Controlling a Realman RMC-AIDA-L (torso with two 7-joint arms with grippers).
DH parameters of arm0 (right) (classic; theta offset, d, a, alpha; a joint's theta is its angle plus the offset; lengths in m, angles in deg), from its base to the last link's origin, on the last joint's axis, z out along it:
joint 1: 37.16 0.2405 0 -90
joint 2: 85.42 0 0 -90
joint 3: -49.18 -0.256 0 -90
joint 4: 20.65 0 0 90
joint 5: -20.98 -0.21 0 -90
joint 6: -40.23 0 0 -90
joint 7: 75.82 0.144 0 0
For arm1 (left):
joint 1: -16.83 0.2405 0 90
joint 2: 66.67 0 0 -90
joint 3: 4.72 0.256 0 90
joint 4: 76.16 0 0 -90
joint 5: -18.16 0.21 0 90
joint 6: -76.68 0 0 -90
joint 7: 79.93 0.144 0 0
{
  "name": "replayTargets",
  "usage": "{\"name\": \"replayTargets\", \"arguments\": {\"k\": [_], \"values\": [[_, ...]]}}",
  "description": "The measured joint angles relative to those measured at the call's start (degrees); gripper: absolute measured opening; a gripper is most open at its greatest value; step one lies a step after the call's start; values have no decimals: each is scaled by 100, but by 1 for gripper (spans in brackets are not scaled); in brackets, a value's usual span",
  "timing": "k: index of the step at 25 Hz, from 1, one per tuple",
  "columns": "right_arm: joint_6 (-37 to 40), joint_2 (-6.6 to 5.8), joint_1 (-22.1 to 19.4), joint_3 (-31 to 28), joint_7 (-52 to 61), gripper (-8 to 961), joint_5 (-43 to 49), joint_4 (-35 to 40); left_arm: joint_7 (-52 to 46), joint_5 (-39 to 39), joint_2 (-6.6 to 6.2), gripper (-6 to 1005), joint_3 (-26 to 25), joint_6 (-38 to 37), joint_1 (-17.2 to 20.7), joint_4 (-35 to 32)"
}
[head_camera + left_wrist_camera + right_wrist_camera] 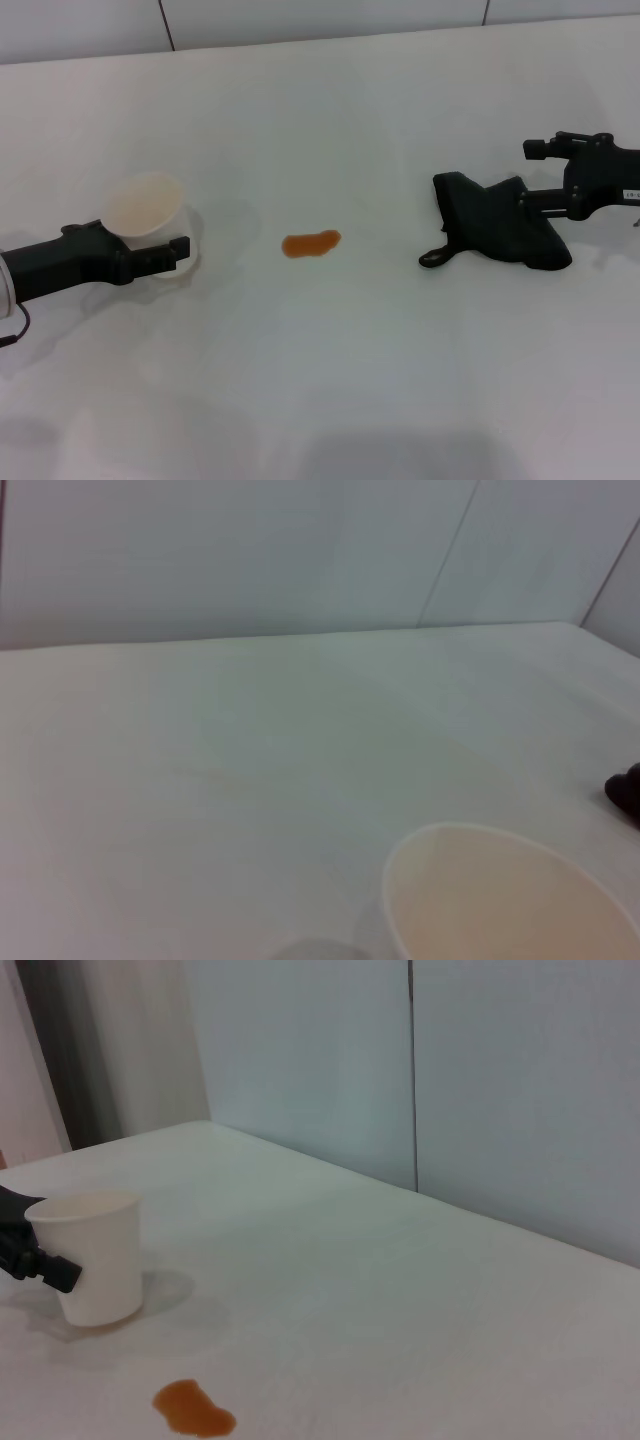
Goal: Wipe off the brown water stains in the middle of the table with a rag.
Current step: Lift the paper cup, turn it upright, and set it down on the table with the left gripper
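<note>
The brown water stains (311, 243) are one small orange-brown blot in the middle of the white table (330, 380), and show in the right wrist view as the same stain (195, 1410). To its right lies the black rag (495, 225) in a lumpy bunch, its loop tag toward the stain. My right gripper (525, 203) reaches in from the right edge, open above the rag's right side. At the left, my left gripper (176, 238) is open at a white cup.
The white plastic cup (150, 205) stands upright left of the stain, seen also as the cup (90, 1260) and the cup rim (510, 900). A pale panelled wall (300, 15) runs along the table's far edge.
</note>
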Motion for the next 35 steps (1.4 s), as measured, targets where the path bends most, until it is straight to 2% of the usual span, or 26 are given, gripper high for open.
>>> {"name": "replayTargets", "arguments": {"k": [25,35], "values": [[20,6,-31,0,0,857,0,1,-151,226,-16,881,0,15,-19,10],[20,0,-25,0,0,857,0,-7,-413,237,3,881,0,-916,23,656]]}}
